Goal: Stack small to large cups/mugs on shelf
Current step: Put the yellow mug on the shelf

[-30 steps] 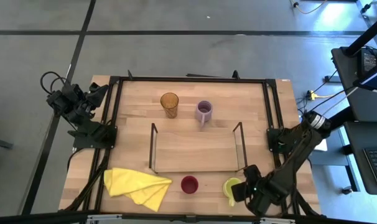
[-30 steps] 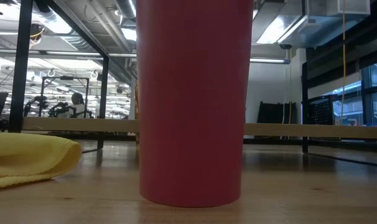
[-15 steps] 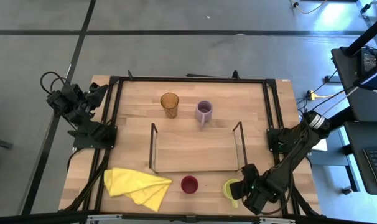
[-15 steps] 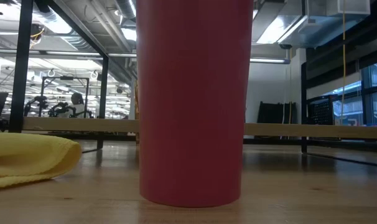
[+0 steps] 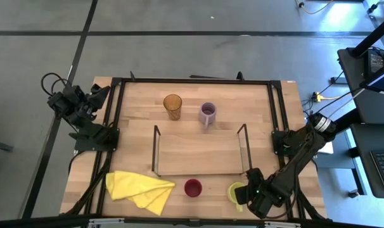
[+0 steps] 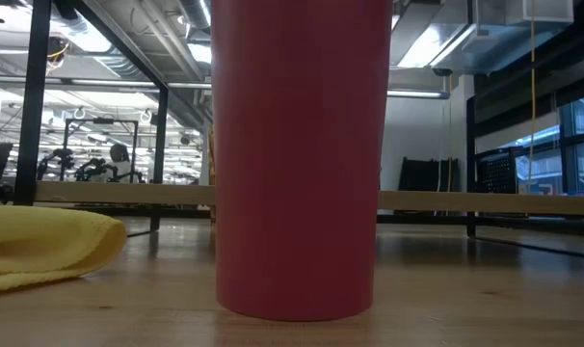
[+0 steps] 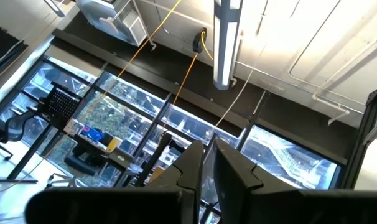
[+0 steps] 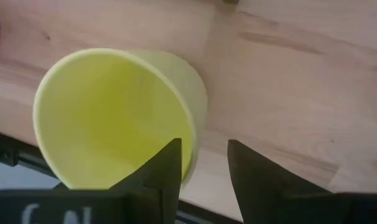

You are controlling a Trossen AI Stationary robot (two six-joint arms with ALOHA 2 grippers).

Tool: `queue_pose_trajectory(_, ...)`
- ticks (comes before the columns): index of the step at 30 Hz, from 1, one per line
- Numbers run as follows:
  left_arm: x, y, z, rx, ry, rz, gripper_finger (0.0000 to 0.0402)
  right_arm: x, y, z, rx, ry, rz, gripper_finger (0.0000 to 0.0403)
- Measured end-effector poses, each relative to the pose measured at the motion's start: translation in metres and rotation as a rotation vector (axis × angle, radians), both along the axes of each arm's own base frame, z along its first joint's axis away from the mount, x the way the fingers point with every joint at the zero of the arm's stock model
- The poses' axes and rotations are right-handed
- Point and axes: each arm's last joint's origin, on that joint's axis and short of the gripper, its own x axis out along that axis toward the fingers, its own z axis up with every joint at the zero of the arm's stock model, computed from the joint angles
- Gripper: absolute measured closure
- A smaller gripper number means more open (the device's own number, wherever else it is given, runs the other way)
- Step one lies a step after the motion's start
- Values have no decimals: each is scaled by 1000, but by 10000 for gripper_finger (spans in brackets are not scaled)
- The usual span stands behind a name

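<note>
high view: right gripper (image 5: pixel 248 197) at lower right of frame, right at the yellow-green mug with handle (image 5: pixel 235 191); small dark red cup (image 5: pixel 192 187) lower centre; folded yellow cloth (image 5: pixel 139 189) lower left; translucent amber tumbler (image 5: pixel 172 106) and lilac mug with handle (image 5: pixel 208 114) upper centre, just above the low light-wood shelf with black wire end frames (image 5: pixel 198 152), which carries nothing; left gripper (image 5: pixel 98 95) parked at upper left, off the board edge.
low view: dark red cup (image 6: pixel 298 154) fills centre of frame, upright on the wooden tabletop (image 6: pixel 465 289); yellow cloth (image 6: pixel 41 246) at left edge; shelf edge is a pale strip behind; no gripper visible.
left wrist view: left gripper (image 7: pixel 208 163) points up at ceiling lights, fingers pressed together, holding nothing.
right wrist view: right gripper (image 8: pixel 204 163) fingers apart, straddling the wall of the yellow-green mug (image 8: pixel 114 112); one finger inside the rim, the other outside; clamping contact not clear.
task state: judged as not started on shelf; yellow-green mug pickup in hand.
risk: rim pinch is thin and off-centre, so mug could tilt or slip on lift; mug sits near the table's edge, a nudge could push it off; swinging toward shelf could clip the wire frame or dark red cup.
</note>
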Motion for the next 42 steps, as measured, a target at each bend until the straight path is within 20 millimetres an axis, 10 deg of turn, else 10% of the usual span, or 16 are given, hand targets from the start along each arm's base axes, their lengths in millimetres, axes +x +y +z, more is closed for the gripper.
queue_pose_trajectory(26, 0, 0, 0, 14, 4, 12, 370, -2, -2, -4, 56, -42, 52, 387)
queue_pose_trajectory(35, 0, 0, 0, 132, 71, 93, 370, 12, -3, 65, 75, -60, 310, 393)
queue_pose_trajectory(42, 0, 0, 0, 132, 71, 93, 370, 28, -60, 127, -154, 72, 412, 392)
